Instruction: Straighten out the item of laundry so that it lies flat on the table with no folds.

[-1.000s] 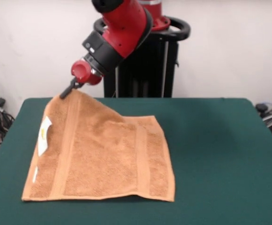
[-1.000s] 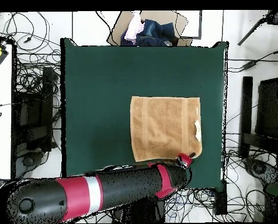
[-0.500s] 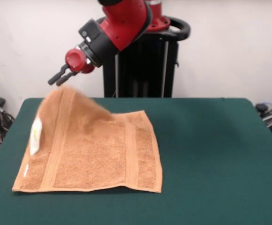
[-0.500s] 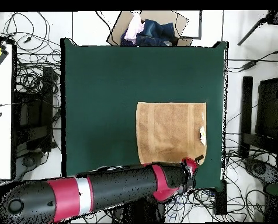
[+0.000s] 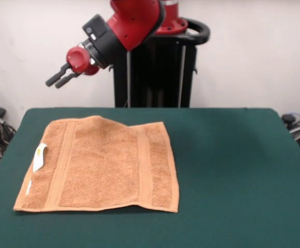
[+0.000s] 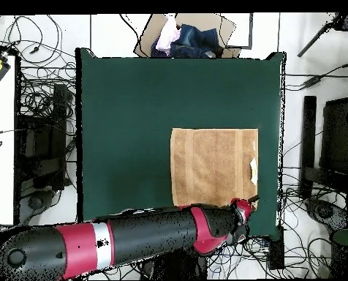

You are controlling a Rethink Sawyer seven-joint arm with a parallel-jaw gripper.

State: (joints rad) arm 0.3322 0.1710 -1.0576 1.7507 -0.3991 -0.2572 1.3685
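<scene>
The orange-tan towel lies spread on the dark green table, at the left in the front view, with a slight ripple along its far edge and a small white tag on its left edge. In the overhead view the towel sits toward the table's right side. My gripper hangs in the air above and behind the towel's far left corner, open and empty, touching nothing. From overhead the gripper shows at the towel's lower right corner.
A cardboard box of clothes stands beyond the table's far edge in the overhead view. Cables lie on the floor at both sides. The black pedestal rises behind the table.
The gripper let go of the towel's corner and rose up and away to the left. The lifted corner dropped, and the towel now lies down on the table.
</scene>
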